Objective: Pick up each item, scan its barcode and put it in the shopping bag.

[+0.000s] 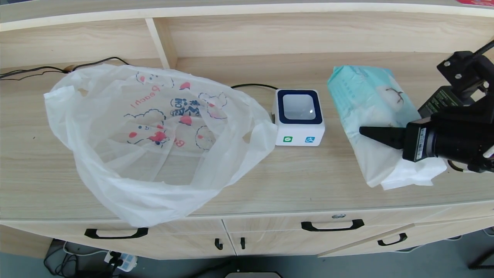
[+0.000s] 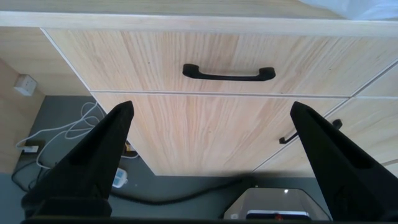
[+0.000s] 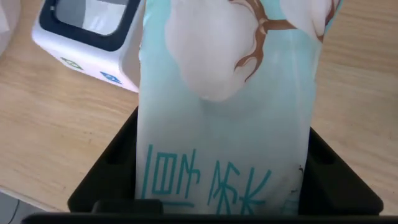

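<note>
A pale blue-and-white tissue pack (image 1: 370, 112) lies on the wooden counter at the right. My right gripper (image 1: 366, 132) hangs low over its near half, pointing left. In the right wrist view the pack (image 3: 224, 93) runs between the gripper's (image 3: 224, 121) two black fingers (image 3: 106, 180), which grip it, one along each long side. The white scanner (image 1: 299, 117) with its dark-framed window sits just left of the pack. A white plastic shopping bag (image 1: 154, 143) lies open at the left. My left gripper (image 2: 211, 109) is open and empty, below the counter in front of the drawers.
A wooden shelf divider (image 1: 162, 42) and back wall rise behind the counter. Black cables (image 1: 46, 70) run along the back left. Drawers with black handles (image 1: 332, 226) sit under the front edge. Bare counter lies in front of the scanner.
</note>
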You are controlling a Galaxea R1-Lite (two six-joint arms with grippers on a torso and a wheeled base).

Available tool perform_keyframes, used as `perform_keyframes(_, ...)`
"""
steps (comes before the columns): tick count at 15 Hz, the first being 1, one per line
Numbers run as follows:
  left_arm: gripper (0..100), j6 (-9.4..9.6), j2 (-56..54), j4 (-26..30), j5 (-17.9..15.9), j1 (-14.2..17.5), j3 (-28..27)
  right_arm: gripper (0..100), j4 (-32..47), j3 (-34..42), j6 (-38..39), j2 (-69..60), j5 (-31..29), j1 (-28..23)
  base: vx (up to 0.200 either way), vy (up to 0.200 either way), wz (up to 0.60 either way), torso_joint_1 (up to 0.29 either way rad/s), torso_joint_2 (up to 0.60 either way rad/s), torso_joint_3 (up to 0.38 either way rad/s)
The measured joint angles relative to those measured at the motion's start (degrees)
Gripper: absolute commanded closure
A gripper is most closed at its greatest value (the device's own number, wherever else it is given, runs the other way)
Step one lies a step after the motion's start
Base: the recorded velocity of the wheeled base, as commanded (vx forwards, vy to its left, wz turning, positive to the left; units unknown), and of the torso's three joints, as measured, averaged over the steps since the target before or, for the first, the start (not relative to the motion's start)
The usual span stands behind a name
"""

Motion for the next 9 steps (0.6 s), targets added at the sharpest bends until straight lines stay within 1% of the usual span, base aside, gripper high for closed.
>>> perform_keyframes(2, 0, 0.02, 0.0, 0.0, 0.0, 0.0, 0.0, 100, -0.3, 3.6, 2.4, -5.8, -0.3, 6.0, 0.0, 0.0, 0.0, 0.0, 0.0, 0.0)
perform_keyframes(3, 0, 0.02, 0.0, 0.0, 0.0, 0.0, 0.0, 100, -1.3, 5.9, 5.8, -8.9, -0.3, 9.2, 0.0, 0.0, 0.0, 0.0, 0.0, 0.0)
perform_keyframes(4, 0, 0.0, 0.0, 0.0, 0.0, 0.0, 0.0, 100, -3.4, 7.9, 11.0, -11.4, -0.1, 12.0, 0.0, 0.0, 0.0, 0.0, 0.0, 0.0)
perform_keyframes(5, 0, 0.02, 0.0, 0.0, 0.0, 0.0, 0.0, 100, -5.5, 9.1, 15.8, -13.0, -0.1, 13.6, 0.0, 0.0, 0.0, 0.0, 0.0, 0.0)
perform_keyframes(6, 0, 0.02, 0.0, 0.0, 0.0, 0.0, 0.0, 100, -7.6, 9.9, 21.9, -14.2, 0.1, 14.9, 0.0, 0.0, 0.0, 0.0, 0.0, 0.0)
perform_keyframes(8, 0, 0.0, 0.0, 0.0, 0.0, 0.0, 0.0, 100, -9.7, 10.6, 39.2, -14.8, 2.4, 17.0, 0.0, 0.0, 0.0, 0.0, 0.0, 0.0)
perform_keyframes(9, 0, 0.0, 0.0, 0.0, 0.0, 0.0, 0.0, 100, -10.5, 10.7, 49.0, -14.8, 5.8, 18.1, 0.0, 0.0, 0.0, 0.0, 0.0, 0.0)
